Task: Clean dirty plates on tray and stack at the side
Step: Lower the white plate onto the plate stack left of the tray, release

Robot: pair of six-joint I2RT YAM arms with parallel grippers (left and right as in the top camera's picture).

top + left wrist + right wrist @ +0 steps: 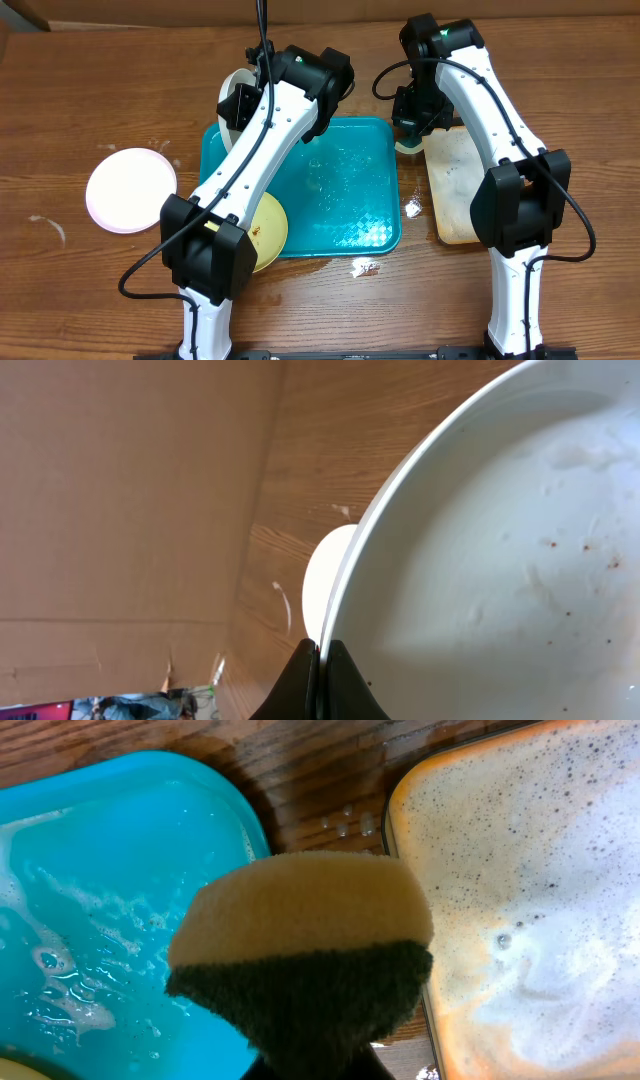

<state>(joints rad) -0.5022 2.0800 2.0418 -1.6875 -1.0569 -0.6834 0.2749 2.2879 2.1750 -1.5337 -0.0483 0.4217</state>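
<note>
Plainly, the left gripper [320, 682] is clenched on the rim of a white plate [500, 560]. Its wrist view shows the dark jaws pinched together at the edge and brown specks across the plate's face — from overhead that plate is only a pale sliver behind the arm, past the far left corner of the teal tray [350, 190]. The right gripper [412, 128] grasps a sponge [300, 940], yellow over dark green, which covers its fingers almost wholly in the right wrist view. That view shows suds and water in the teal tray and foam across the beige tray [530, 920] beside it. The second white plate [130, 190] shows whole only from overhead, lying on the table [80, 90] well left of the tray. The yellow-green plate [268, 232] overlaps the tray's near left corner — half hidden under the left arm, its smears hard to make out.
</note>
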